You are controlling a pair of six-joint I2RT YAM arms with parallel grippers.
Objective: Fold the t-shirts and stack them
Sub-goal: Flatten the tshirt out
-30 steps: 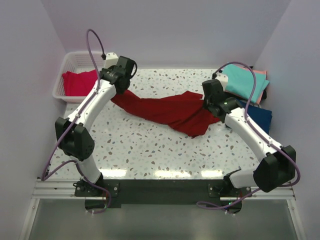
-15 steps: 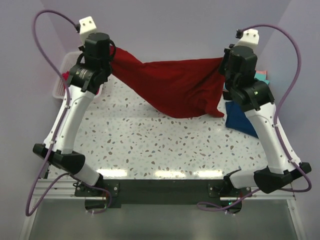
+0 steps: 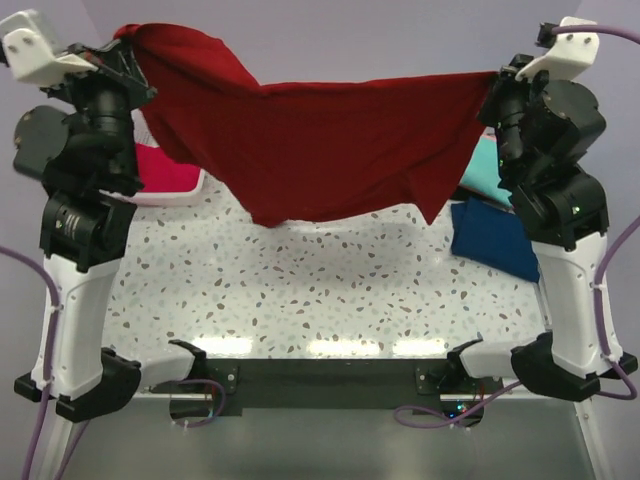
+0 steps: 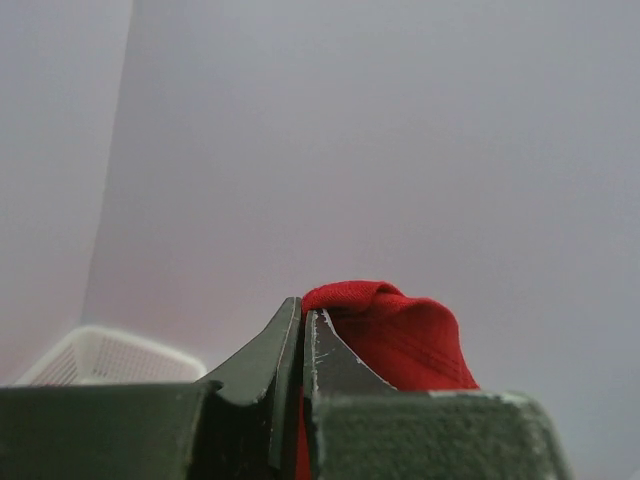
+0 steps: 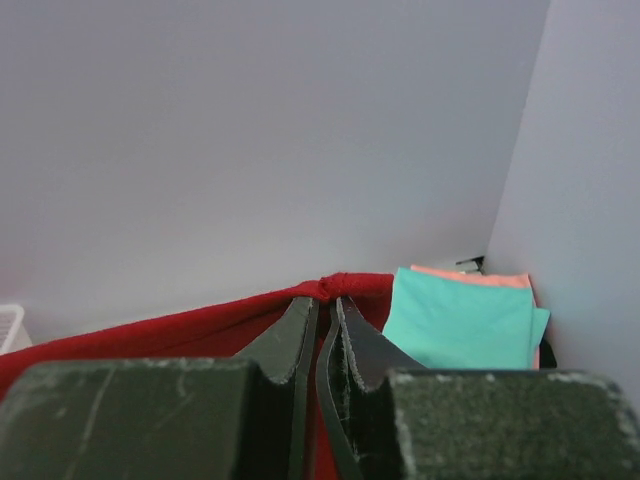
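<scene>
A large dark red t-shirt [image 3: 330, 140] hangs stretched in the air between both raised arms, its lower edge sagging above the speckled table. My left gripper [image 3: 128, 38] is shut on its left corner [image 4: 390, 325]. My right gripper [image 3: 497, 78] is shut on its right corner [image 5: 345, 287]. A pinkish-red t-shirt [image 3: 160, 170] lies in the basket at the left. Folded teal [image 5: 460, 320] and salmon pink [image 5: 470, 276] t-shirts lie stacked at the back right, with a navy t-shirt [image 3: 495, 238] in front of them.
A white lattice basket [image 4: 100, 355] stands at the back left of the speckled table [image 3: 300, 290]. Purple-grey walls close the back and both sides. Both arm bases stand on the dark plate [image 3: 320, 375] at the near edge.
Both arms have lifted the dark red t-shirt from the table high into the air and moved apart, so the cloth now hangs spread out between them.
</scene>
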